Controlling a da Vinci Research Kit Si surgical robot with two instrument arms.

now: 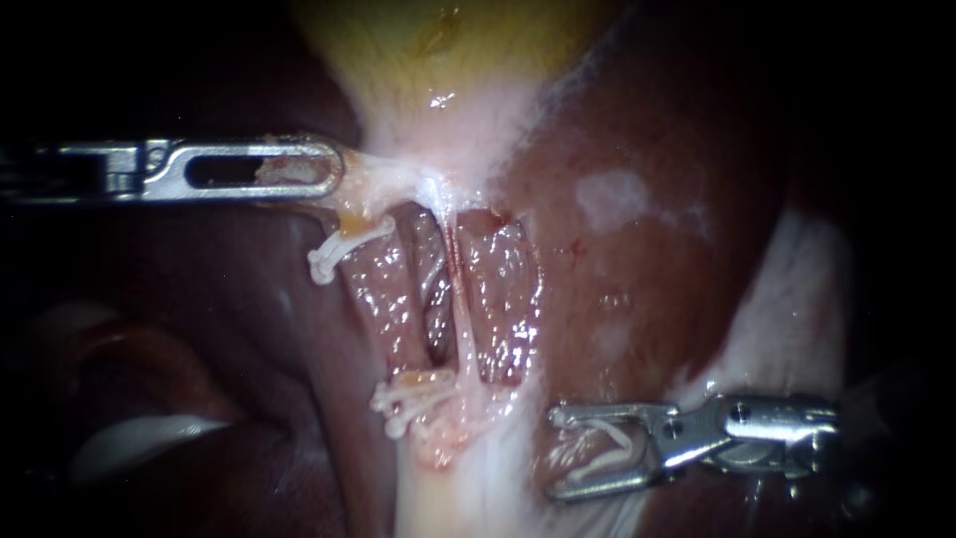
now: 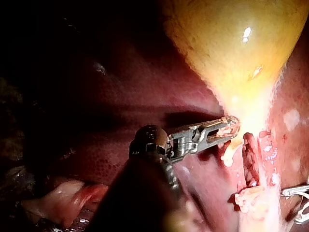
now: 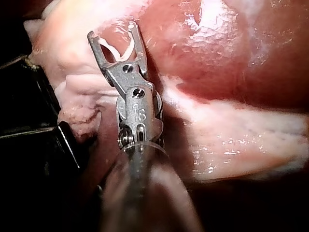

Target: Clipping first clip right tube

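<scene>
White clip (image 1: pixel 622 445) sat gripped between my right instrument's (image 1: pixel 558 450) spread jaws. Leftward, the right tube (image 1: pixel 461 309) ran up-down. My left instrument (image 1: pixel 334 169) clamped the gallbladder (image 1: pixel 448 60).

White clip (image 1: pixel 615 438) in spread jaws
Right instrument (image 1: pixel 560 450) holds it, lower right; left instrument (image 1: pixel 335 170) pinches the gallbladder (image 1: pixel 448 45), upper left.

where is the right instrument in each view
endoscope view: the right instrument comes in from the lower right, its jaws holding a white clip.
left wrist view: only the right instrument's jaw tips show, ahead of and below the left instrument.
right wrist view: the right instrument rises from the bottom edge, jaws near the top, left of centre, over pale tissue.
shared landmark: the liver.
</scene>
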